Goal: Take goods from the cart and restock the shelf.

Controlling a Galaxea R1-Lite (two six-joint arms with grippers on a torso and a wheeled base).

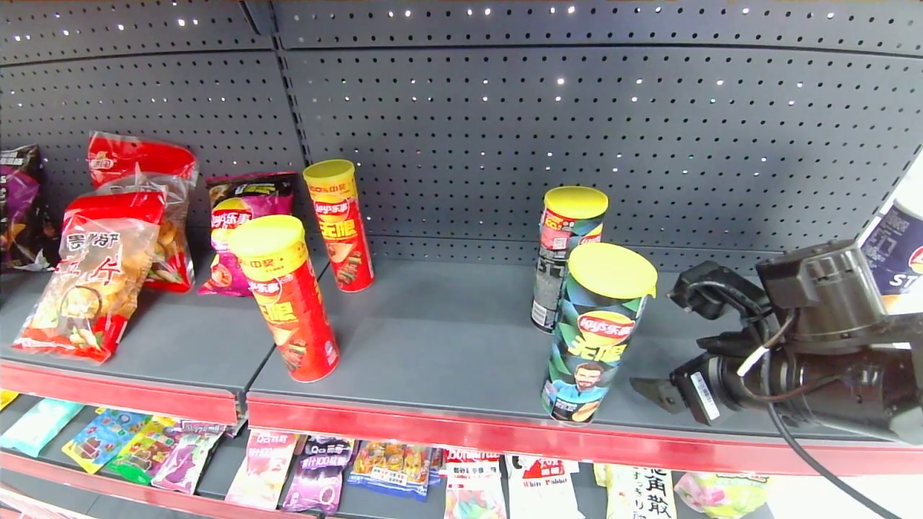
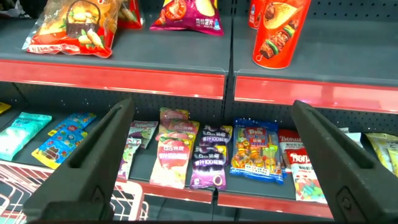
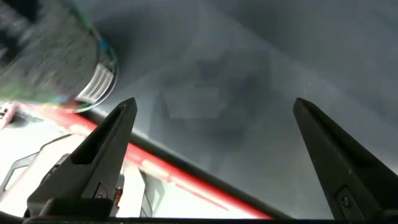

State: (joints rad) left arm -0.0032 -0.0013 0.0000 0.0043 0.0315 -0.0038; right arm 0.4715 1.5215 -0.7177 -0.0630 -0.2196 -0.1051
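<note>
- Left hand (image 2: 212,104), fingers spread wide and holding nothing, faces the lower shelf (image 2: 267,204) and its rows of sweet packets (image 2: 255,155).
- Snack bags (image 1: 108,281) lean at the left end of the upper shelf (image 1: 447,339).
- Front red can (image 1: 288,303) stands upright near the shelf's edge, with the rear red can (image 1: 339,223) farther back.
- Green can (image 1: 598,331) stands upright at the front edge, a dark can (image 1: 566,252) just behind it.
- Right hand (image 3: 214,102), fingers apart and empty, sits low over the shelf just right of the green can.
</note>
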